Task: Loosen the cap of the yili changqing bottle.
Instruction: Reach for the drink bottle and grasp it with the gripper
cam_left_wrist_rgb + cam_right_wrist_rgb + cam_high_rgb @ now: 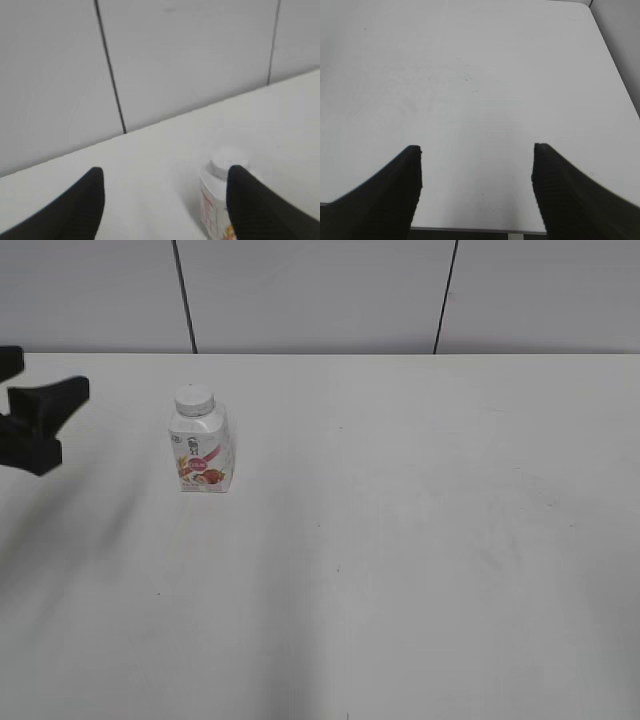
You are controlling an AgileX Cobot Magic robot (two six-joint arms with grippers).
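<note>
The yili changqing bottle (201, 452) stands upright on the white table, left of centre, white with a pink band and strawberry picture. Its white cap (194, 399) sits on the neck. My left gripper (45, 415) is open and empty at the far left edge, apart from the bottle. In the left wrist view the bottle (212, 207) and cap (222, 164) show blurred, partly hidden behind the right finger of the open gripper (165, 180). My right gripper (476, 150) is open and empty over bare table; it does not show in the exterior view.
The white table (420, 540) stretches wide to the right and front of the bottle. A grey panelled wall (320, 290) runs along its far edge. The table's near edge (470, 231) shows in the right wrist view.
</note>
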